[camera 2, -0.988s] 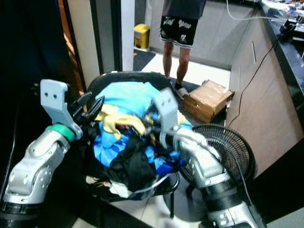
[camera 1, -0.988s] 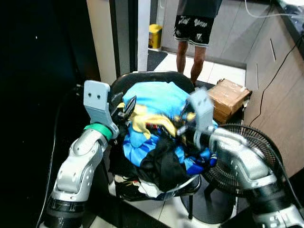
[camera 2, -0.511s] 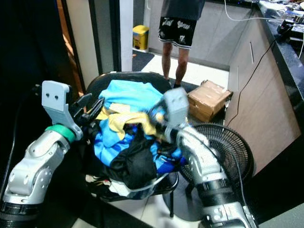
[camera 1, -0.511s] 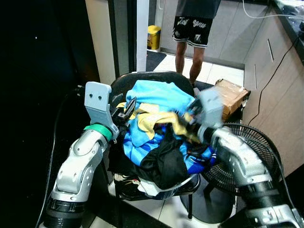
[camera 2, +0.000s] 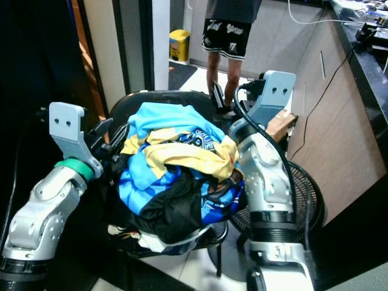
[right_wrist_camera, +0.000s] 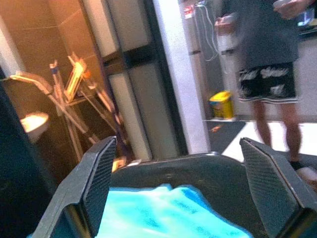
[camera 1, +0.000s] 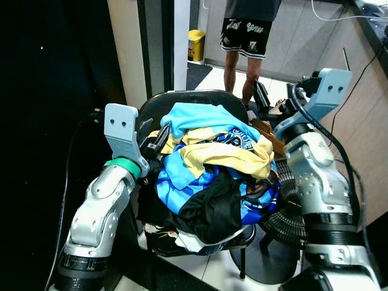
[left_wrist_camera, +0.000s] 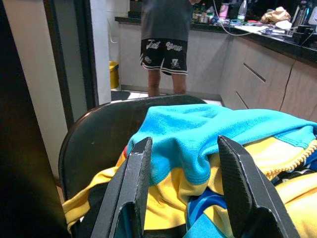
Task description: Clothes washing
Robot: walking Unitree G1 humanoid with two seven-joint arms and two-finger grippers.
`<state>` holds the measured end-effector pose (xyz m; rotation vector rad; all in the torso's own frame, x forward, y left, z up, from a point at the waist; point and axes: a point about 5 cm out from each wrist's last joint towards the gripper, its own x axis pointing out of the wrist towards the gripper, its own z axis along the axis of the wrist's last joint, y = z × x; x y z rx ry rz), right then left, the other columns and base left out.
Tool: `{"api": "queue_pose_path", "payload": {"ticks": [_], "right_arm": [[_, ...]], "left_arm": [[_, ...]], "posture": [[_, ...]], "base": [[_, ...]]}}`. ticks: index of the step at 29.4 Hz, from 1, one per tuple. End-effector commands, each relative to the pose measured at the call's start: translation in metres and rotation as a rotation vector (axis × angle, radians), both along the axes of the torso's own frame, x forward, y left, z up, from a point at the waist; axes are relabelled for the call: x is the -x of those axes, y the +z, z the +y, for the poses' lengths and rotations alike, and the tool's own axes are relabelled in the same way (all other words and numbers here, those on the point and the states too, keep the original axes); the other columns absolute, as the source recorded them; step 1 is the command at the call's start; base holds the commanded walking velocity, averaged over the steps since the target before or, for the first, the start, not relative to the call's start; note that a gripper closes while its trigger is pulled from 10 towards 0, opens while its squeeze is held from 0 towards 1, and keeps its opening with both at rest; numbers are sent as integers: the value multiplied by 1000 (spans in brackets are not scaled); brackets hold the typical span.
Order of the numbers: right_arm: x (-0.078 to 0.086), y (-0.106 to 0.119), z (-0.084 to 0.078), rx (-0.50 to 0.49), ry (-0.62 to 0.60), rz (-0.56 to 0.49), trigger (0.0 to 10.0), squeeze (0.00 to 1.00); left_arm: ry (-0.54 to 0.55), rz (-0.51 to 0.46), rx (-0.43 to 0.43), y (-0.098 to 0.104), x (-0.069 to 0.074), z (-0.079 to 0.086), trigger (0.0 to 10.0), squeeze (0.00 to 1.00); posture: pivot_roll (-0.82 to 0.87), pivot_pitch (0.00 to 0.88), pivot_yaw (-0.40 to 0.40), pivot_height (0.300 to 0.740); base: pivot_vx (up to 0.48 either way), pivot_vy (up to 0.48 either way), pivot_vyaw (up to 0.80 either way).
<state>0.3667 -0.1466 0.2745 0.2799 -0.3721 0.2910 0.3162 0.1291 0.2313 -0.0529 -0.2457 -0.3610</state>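
Note:
A heap of clothes (camera 1: 206, 163) fills a black chair (camera 1: 194, 100): a cyan cloth (camera 1: 200, 115) on top at the back, a yellow garment (camera 1: 233, 156) draped across the middle, a black one (camera 1: 209, 209) hanging at the front. My left gripper (camera 1: 156, 138) is open at the heap's left edge; in the left wrist view the gripper (left_wrist_camera: 183, 144) straddles the cyan and yellow cloth without pinching it. My right gripper (camera 1: 262, 100) is raised above the chair's right side, open and empty; its wrist view looks past the gripper (right_wrist_camera: 177, 144) down over the chair back.
A person (camera 1: 245, 30) in black shorts stands on the tiled floor behind the chair. A floor fan (camera 1: 285, 209) stands close to the chair's right. A cardboard box (camera 2: 284, 124) lies behind my right arm. Cabinets (camera 1: 364, 139) line the right, a dark wall the left.
My right gripper came out of the heap and rose up and back to the right, leaving the yellow garment spread over the top. The left arm has hardly moved.

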Motion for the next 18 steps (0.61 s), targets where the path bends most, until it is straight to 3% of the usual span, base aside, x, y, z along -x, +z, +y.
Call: {"api": "queue_pose_path", "payload": {"ticks": [1, 2, 5, 13, 14, 17, 18], "right_arm": [[-6, -23, 23, 149, 119, 102, 10000, 0], [-7, -36, 35, 207, 186, 157, 10000, 1000], [-9, -56, 53, 284, 223, 241, 10000, 1000], [-9, -62, 66, 334, 211, 320, 10000, 1000], [-8, -63, 66, 353, 225, 329, 10000, 365], [-7, -64, 66, 367, 235, 335, 10000, 365], [-6, -65, 66, 378, 247, 338, 10000, 0]], "left_arm": [[5, 8, 3, -1, 1, 1, 10000, 0], [1, 10, 0, -1, 1, 0, 10000, 0], [-7, 17, -10, -2, 2, -1, 10000, 0], [-18, 28, -37, -2, 6, 2, 10000, 0], [-17, 29, -39, -2, 6, 3, 10000, 0], [-17, 30, -39, -2, 7, 3, 10000, 0], [-20, 31, -41, -3, 7, 3, 10000, 0]], "posture": [[102, 37, 43, 740], [102, 37, 43, 740], [103, 41, 44, 740], [128, 53, 36, 740], [129, 52, 36, 740], [130, 51, 38, 740], [128, 51, 40, 740]], "base": [[0, 0, 0], [0, 0, 0], [0, 0, 0], [0, 0, 0], [0, 0, 0], [0, 0, 0], [0, 0, 0]]}}
